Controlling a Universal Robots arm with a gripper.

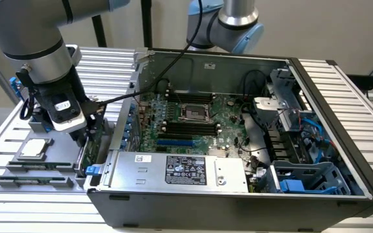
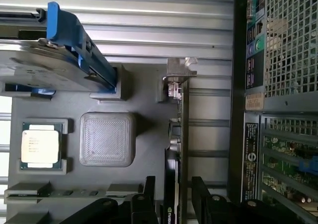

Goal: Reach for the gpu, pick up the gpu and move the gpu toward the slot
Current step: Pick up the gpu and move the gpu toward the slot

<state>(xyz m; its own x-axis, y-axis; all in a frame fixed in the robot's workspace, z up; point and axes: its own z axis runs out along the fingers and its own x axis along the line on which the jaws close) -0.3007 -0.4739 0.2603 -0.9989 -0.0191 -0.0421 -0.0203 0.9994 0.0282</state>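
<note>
Gripper (image 2: 173, 189) astride gpu (image 2: 184, 134), jaws apart | exterior view: computer case (image 1: 238, 211) beside

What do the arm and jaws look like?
Arm: thick silver-grey cylindrical links with a light blue joint cap. The wrist carries a white box with a small label, on black hardware. A black cable runs off the wrist. Jaws: black and blocky, with round fasteners visible in the wrist view.

Tray (image 2: 146, 134) beside the case (image 2: 238, 110)
The gpu (image 2: 184, 134) stands on edge in the tray, between chip (image 2: 41, 145) and case (drive (image 2: 44, 60) near the chip); the pincer (image 2: 174, 196) straddles it.
</note>
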